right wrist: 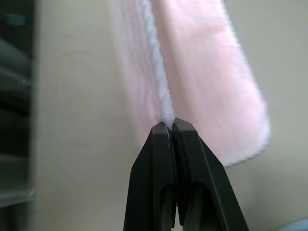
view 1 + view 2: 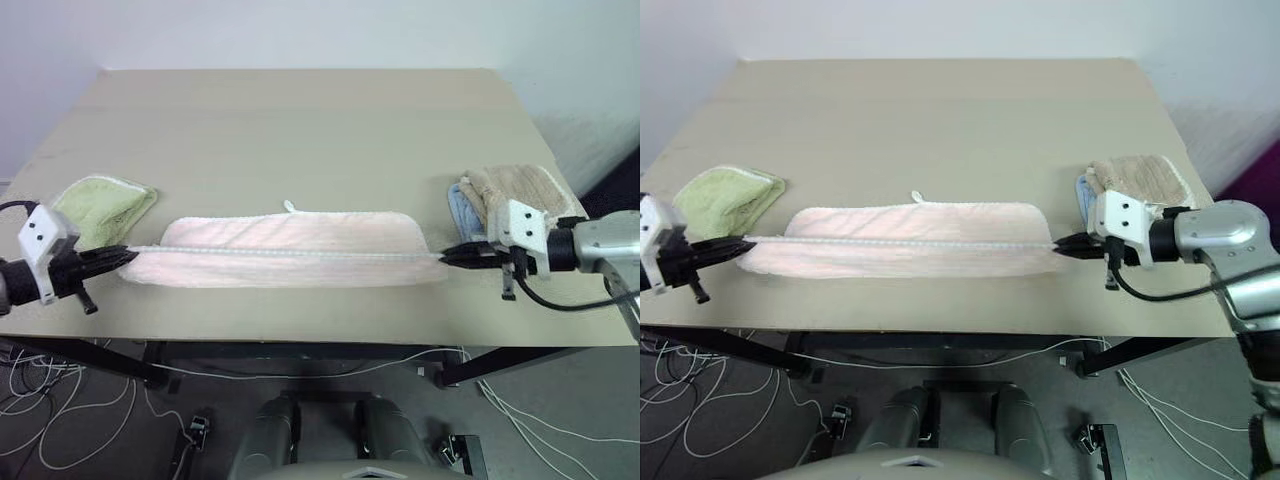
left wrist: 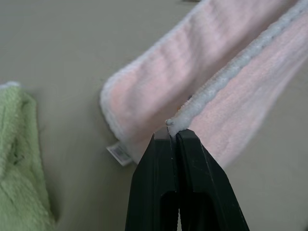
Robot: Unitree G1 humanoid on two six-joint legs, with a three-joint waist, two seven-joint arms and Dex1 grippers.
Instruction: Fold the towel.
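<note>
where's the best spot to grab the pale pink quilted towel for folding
By the two ends of the pale pink quilted towel's white trimmed edge, one from each side. That edge runs taut between the left gripper and right gripper, both shut on its corners.

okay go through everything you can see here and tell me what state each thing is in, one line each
towel: doubled lengthwise on the table, white trim edge stretched taut between both grippers
left gripper: shut on the towel's trim
right gripper: shut on the towel's trim
green towel: folded, lying apart
beige towel: folded, stacked on a blue towel
</note>
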